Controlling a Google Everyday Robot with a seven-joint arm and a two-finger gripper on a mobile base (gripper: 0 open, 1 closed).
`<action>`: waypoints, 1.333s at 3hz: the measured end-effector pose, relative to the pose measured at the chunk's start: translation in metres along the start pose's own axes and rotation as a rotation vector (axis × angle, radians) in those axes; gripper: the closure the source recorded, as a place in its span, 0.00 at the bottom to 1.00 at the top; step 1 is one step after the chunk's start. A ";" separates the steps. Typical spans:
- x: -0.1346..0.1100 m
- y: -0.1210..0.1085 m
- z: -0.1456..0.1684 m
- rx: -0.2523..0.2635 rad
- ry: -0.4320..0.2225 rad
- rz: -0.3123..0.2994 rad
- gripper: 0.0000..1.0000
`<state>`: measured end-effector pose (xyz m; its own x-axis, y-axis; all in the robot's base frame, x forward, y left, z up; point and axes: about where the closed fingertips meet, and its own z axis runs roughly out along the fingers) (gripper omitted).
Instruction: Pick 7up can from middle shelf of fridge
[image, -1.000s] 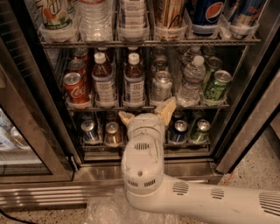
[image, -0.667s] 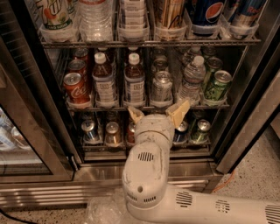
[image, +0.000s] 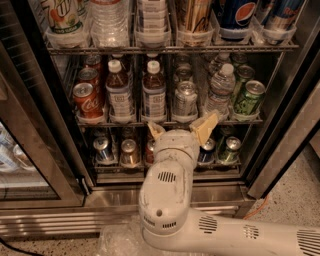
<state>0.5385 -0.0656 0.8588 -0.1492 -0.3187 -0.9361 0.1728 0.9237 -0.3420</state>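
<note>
Standing along the front edge of the middle shelf (image: 135, 122), left to right: red cola can (image: 82, 98), two brown bottles (image: 118, 94), 7up can (image: 185, 99) at centre, water bottle (image: 218, 91), green can (image: 248, 97). Just below the 7up can: gripper (image: 181, 125), jaws spread wide, empty.

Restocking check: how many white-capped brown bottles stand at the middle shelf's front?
2: the left bottle stands beside the Coca-Cola can; the right bottle stands beside the 7up can. More may hide behind. The open gripper hovers below the 7up can.
</note>
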 end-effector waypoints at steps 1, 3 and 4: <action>0.008 0.010 0.002 -0.024 0.022 0.040 0.08; 0.001 0.002 0.012 0.003 -0.002 0.090 0.18; -0.003 -0.010 0.021 0.024 -0.002 0.143 0.21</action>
<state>0.5577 -0.0787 0.8630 -0.1194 -0.1850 -0.9755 0.2149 0.9544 -0.2073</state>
